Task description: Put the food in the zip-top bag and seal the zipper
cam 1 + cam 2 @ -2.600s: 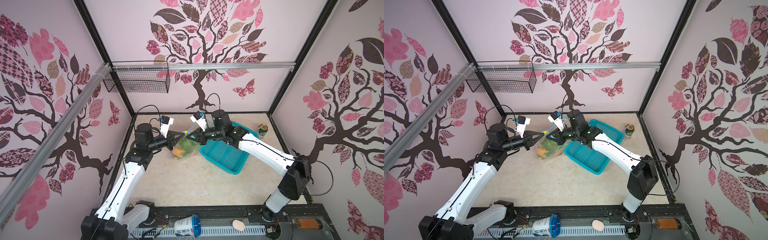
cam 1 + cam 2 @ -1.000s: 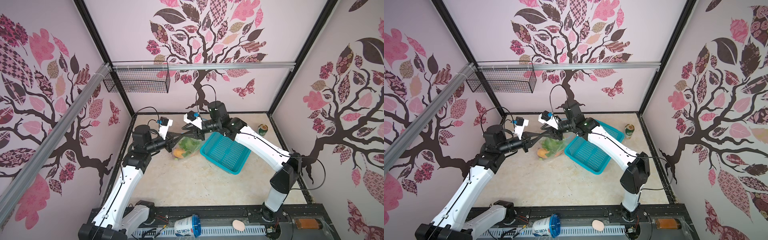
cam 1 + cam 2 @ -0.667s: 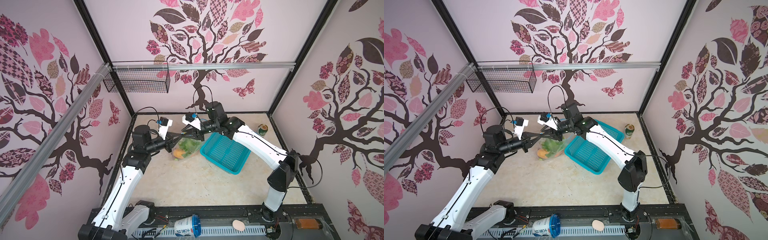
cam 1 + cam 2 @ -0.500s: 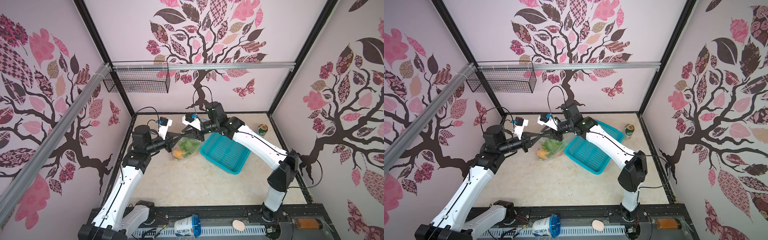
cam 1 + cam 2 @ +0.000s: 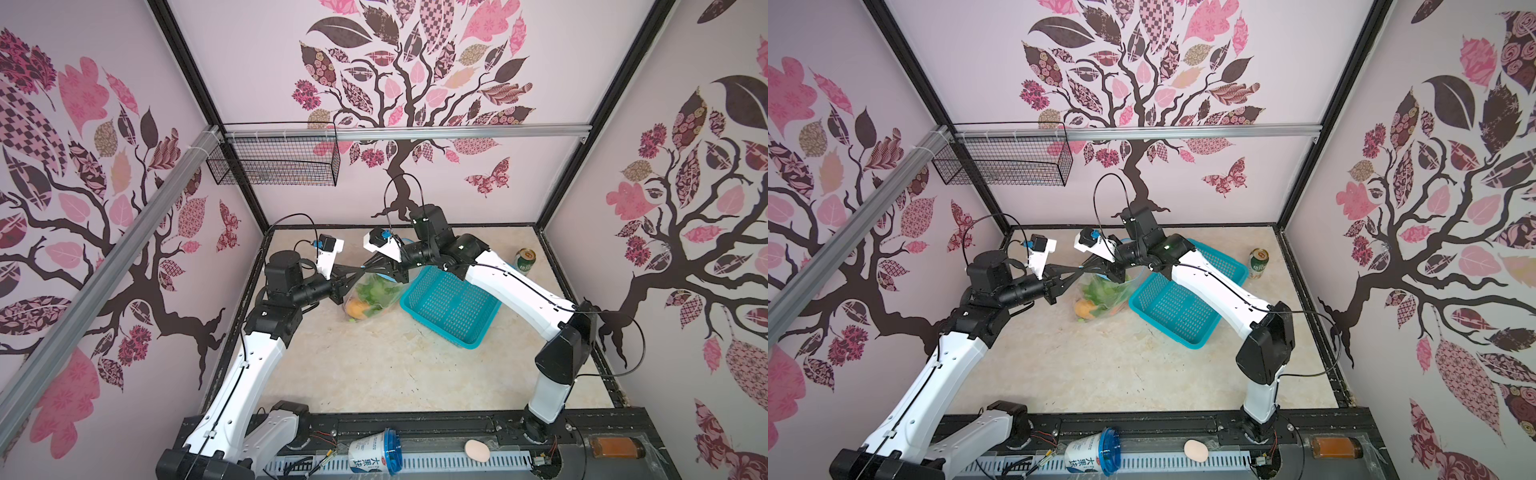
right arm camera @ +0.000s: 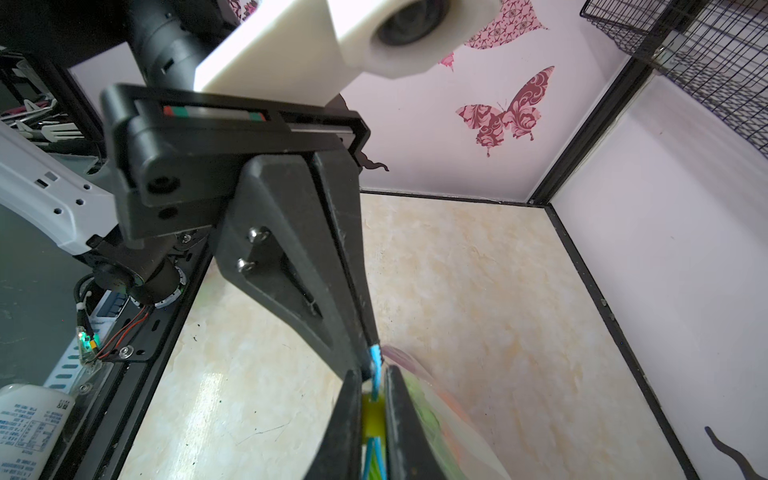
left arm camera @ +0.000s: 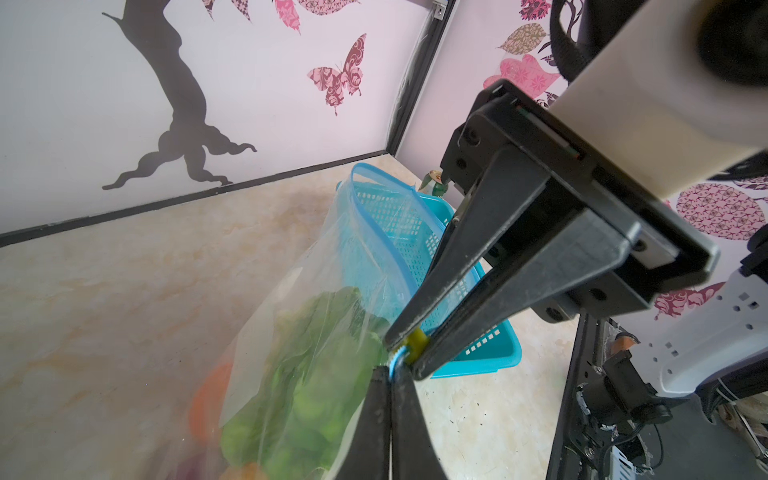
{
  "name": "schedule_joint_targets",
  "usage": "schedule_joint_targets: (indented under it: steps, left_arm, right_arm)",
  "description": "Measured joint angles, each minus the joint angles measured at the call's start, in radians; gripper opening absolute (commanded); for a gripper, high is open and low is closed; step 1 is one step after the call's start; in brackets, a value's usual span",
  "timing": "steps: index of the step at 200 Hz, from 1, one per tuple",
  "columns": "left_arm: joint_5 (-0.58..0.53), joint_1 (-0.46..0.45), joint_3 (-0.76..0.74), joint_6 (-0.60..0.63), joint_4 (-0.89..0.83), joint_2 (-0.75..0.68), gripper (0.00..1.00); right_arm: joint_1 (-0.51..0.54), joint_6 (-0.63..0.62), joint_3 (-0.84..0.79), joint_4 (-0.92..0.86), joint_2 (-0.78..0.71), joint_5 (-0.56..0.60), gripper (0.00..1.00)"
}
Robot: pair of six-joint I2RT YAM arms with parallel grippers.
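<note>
Cup (image 5: pixel 375 457) lies on my front rail. Past it, the bag (image 5: pixel 370 297) sits on the table (image 5: pixel 374 365) with cabbage (image 5: pixel 377 290) and, I think, a pumpkin (image 5: pixel 357 308) inside. At its mouth the left gripper (image 7: pixel 391 370) is pressed shut on the zipper (image 6: pixel 376 357) end. The right gripper (image 7: pixel 403 356) pinches the yellow slider (image 7: pixel 415 341) just beside. The basket (image 5: pixel 451 307) sits just right of the bag, and a can (image 5: pixel 524 261) stands farther back.

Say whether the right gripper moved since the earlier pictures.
Yes. The right gripper rose a little and turned, still close to the left gripper.
</note>
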Motion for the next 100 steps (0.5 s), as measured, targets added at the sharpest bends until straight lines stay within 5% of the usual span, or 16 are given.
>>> schedule_joint_targets:
  steps: [100]
  left_arm:
    - [-0.062, -0.009, -0.002, -0.016, -0.023, -0.013, 0.0]
  right_arm:
    - [0.011, -0.048, -0.068, -0.01, -0.05, 0.119, 0.07]
